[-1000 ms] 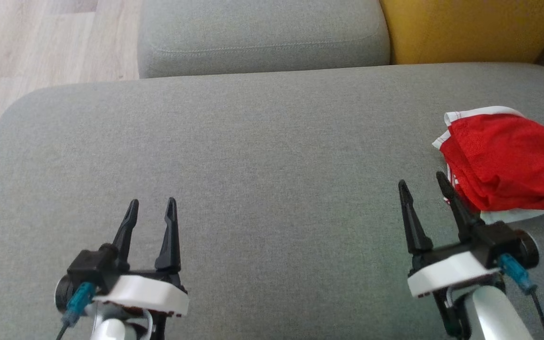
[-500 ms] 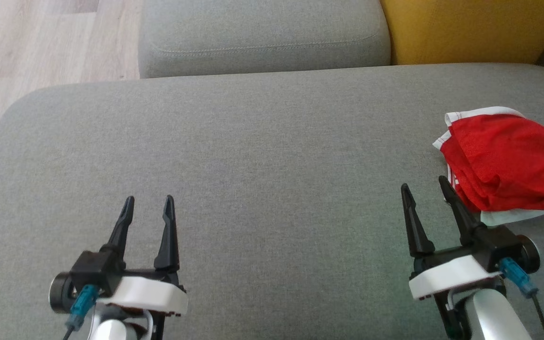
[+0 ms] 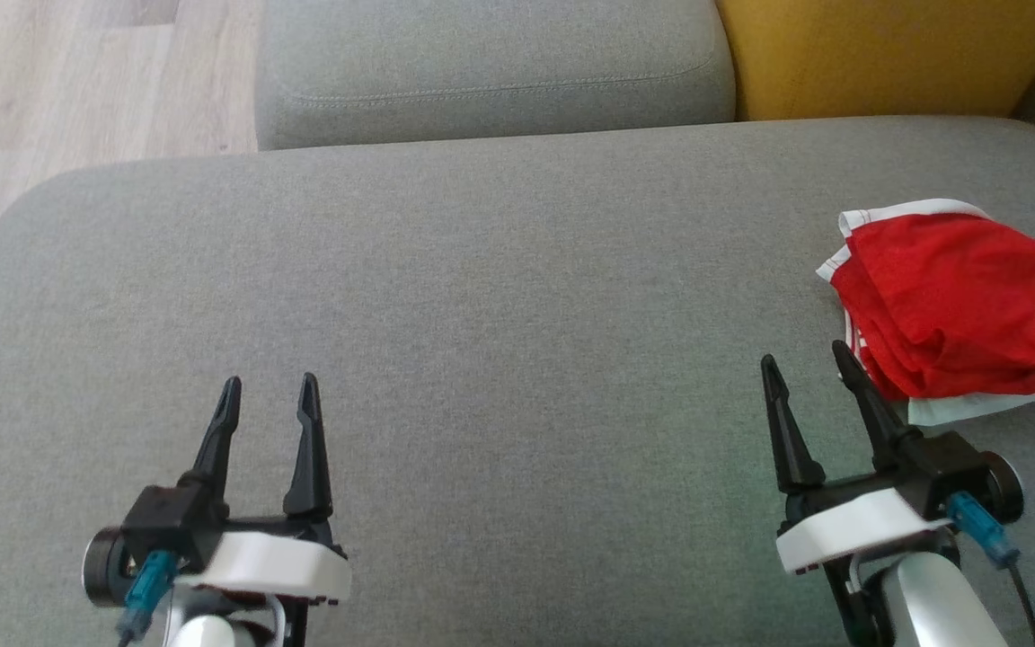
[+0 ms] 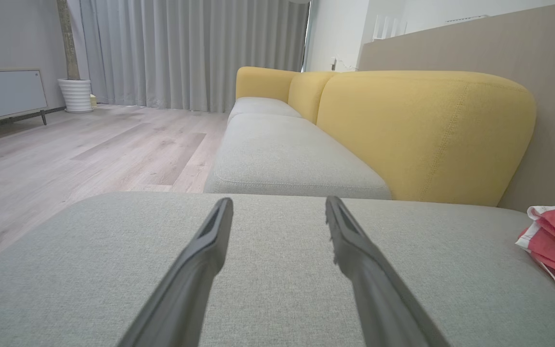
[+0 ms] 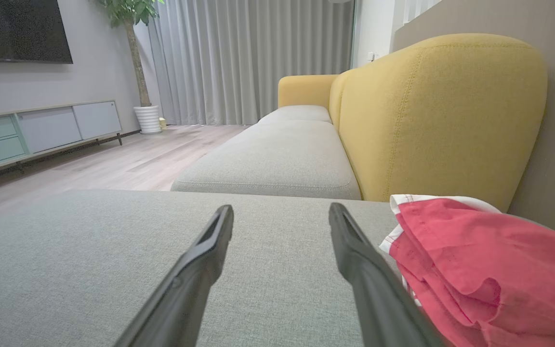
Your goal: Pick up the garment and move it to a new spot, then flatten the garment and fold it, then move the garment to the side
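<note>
Garment [image 3: 958, 314], red with white trim, lies loosely folded at about 3 o'clock on the grey sofa seat [image 3: 517, 270], near its right edge. At 5 o'clock the right hand [image 3: 803, 354] has its fingers spread wide and empty, the outer finger just beside the cloth's near edge. At 7 o'clock the left hand [image 3: 269, 382] is likewise spread wide, holding nothing, well apart from the cloth.

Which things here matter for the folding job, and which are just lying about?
Job: red garment, grey seat cushion under it, left gripper, right gripper, both open.
Just there: yellow backrest, far cushion, wooden floor, cabinet, potted plant, curtains.
</note>
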Robot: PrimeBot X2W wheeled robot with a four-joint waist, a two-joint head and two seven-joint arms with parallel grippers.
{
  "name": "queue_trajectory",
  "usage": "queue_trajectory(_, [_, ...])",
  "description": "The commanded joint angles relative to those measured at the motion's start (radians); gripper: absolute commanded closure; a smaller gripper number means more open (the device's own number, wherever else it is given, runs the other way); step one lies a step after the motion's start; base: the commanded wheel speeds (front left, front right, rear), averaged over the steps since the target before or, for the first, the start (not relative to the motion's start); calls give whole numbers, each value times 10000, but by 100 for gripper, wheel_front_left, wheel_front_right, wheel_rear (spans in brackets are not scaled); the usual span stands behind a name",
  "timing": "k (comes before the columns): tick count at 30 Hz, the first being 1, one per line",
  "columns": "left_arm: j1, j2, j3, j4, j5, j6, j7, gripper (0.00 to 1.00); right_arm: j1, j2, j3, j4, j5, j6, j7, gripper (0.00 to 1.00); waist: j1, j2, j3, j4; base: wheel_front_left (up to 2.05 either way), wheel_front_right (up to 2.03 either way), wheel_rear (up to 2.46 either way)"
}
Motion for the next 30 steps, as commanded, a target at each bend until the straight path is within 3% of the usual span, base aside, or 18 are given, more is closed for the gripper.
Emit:
queue_trajectory(1, [-251, 29, 381, -405, -24, 8, -122, 0, -357, 23, 252, -280, 112, 33, -118, 0, 0, -1, -5, -2, 0, 0, 0])
queue_trajectory(13, [-216, 29, 599, -336, -716, -378, -122, 0, -398, 24, 320, -199, 200, 33, -129, 0, 0, -1, -3, -54, 0, 0, 0])
queue_trajectory(14, [48, 0, 276, 30, -723, -354, 0, 100, -7, 2, 90, 76, 147, 0, -2, 100, 0, -1, -3, -57, 0, 0, 0])
queue_trajectory(19, [237, -16, 247, 557, -803, -358, 33, 100, 235, 4, 125, 530, 241, 0, 22, 100, 0, -1, -2, -61, 0, 0, 0])
queue_trajectory(30, [78, 71, 382, 678, -2113, -506, 269, 100, 180, -69, 9, 459, 1688, 3, 270, 100, 0, -1, 10, -62, 0, 0, 0])
